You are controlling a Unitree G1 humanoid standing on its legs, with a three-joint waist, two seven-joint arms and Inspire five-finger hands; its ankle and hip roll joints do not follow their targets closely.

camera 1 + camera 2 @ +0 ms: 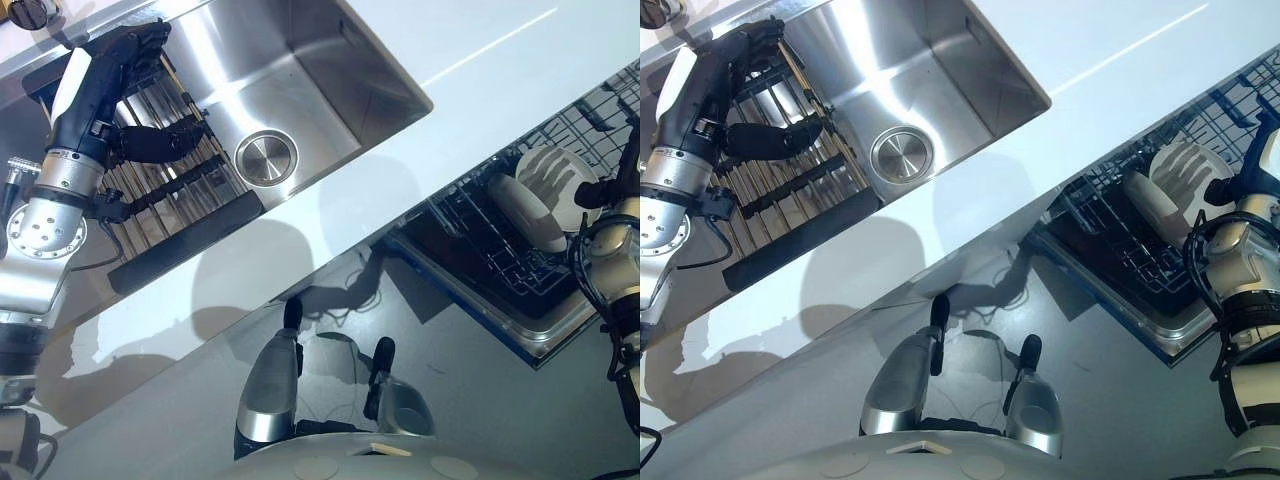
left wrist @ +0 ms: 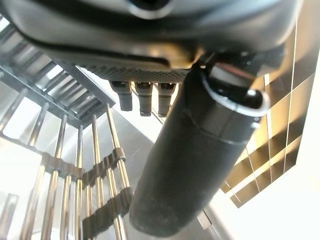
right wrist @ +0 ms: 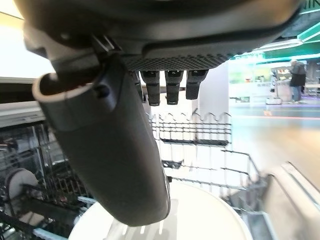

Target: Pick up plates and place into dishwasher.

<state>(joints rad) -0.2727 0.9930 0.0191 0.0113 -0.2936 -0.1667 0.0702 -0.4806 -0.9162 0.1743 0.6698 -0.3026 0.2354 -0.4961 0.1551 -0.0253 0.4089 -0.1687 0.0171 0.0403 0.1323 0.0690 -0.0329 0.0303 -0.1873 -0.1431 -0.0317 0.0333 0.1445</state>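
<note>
- We see one white plate (image 1: 562, 178) standing among the wires of the dishwasher rack (image 1: 480, 240), out at about three o'clock in the head views – it looks already placed.
- Our right hand (image 3: 170, 85) hangs just above that plate; in its wrist view the fingers point straight down, thumb apart from them, clamped on nothing.
- Beside the plate lies a second pale piece (image 1: 528, 212), long axis running from ten to four o'clock; we cannot tell whether it is another plate on edge or part of the hand.
- Over at ten o'clock, our left hand (image 1: 120, 75) hovers over the roll-up drying rack (image 1: 170, 215) that spans the steel sink (image 1: 300, 70) – fingers loosely bent, thumb (image 2: 185, 165) standing clear, gripping nothing.
- Plates on that drying rack: none that we can make out between its bars.
- So the left hand is the nearer one to the sink side, the right to the dishwasher; the next pick, in our judgement, has no plate in sight by the left hand.
- One round drain (image 1: 266, 157) in the sink, at six o'clock from the basin's middle.
</note>
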